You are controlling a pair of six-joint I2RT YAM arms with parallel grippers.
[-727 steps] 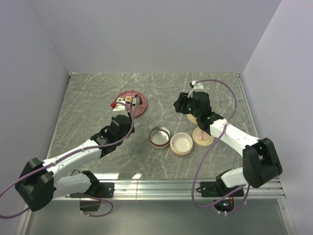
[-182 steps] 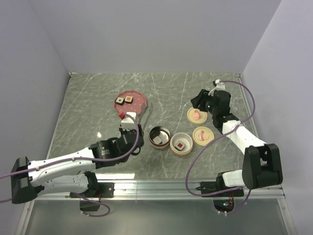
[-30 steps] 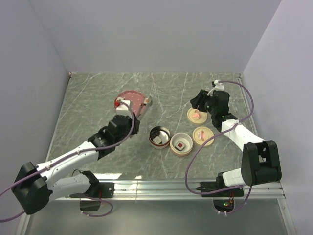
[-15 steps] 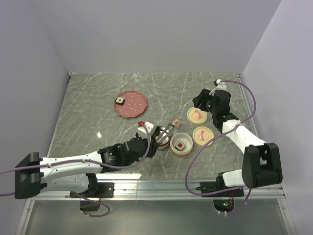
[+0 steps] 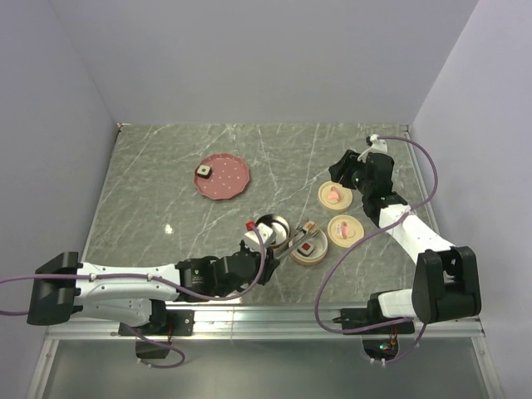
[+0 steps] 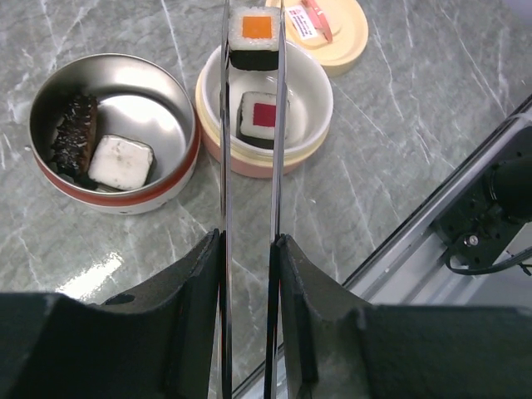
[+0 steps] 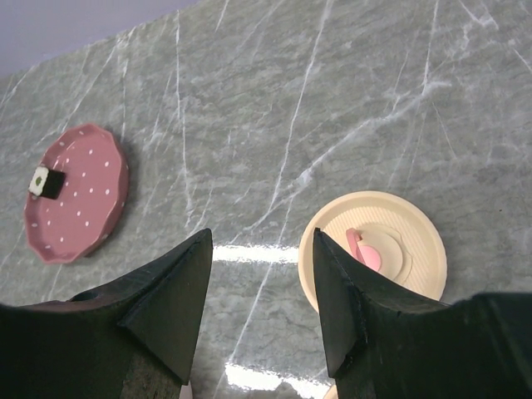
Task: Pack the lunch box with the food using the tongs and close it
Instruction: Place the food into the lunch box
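My left gripper point(image 6: 249, 241) is shut on the silver tongs point(image 6: 226, 166). Their tips pinch an orange-topped food piece point(image 6: 254, 37) over the far rim of the cream lunch box bowl point(image 6: 320, 108), which holds a red-topped piece point(image 6: 259, 119). The steel bowl point(image 6: 158, 108) beside it holds a white piece point(image 6: 121, 162) and a dark one point(image 6: 73, 133). From above, the tongs point(image 5: 293, 238) slant across the cream bowl point(image 5: 320, 258). One black-sided piece point(image 5: 203, 170) lies on the pink plate point(image 5: 229, 181). My right gripper point(image 7: 262, 241) hangs open and empty beside a cream lid point(image 7: 391, 241).
Two cream lids point(image 5: 334, 194) point(image 5: 344, 229) with pink tabs lie right of the bowls. The pink dotted plate point(image 7: 79, 199) sits at the far left. Grey walls close in three sides. A metal rail point(image 5: 316, 314) runs along the near edge.
My left arm swung from the pink plate down to the bowls, carrying the orange-topped piece in the tongs. It now hangs over the cream bowl. The right arm shifted sideways.
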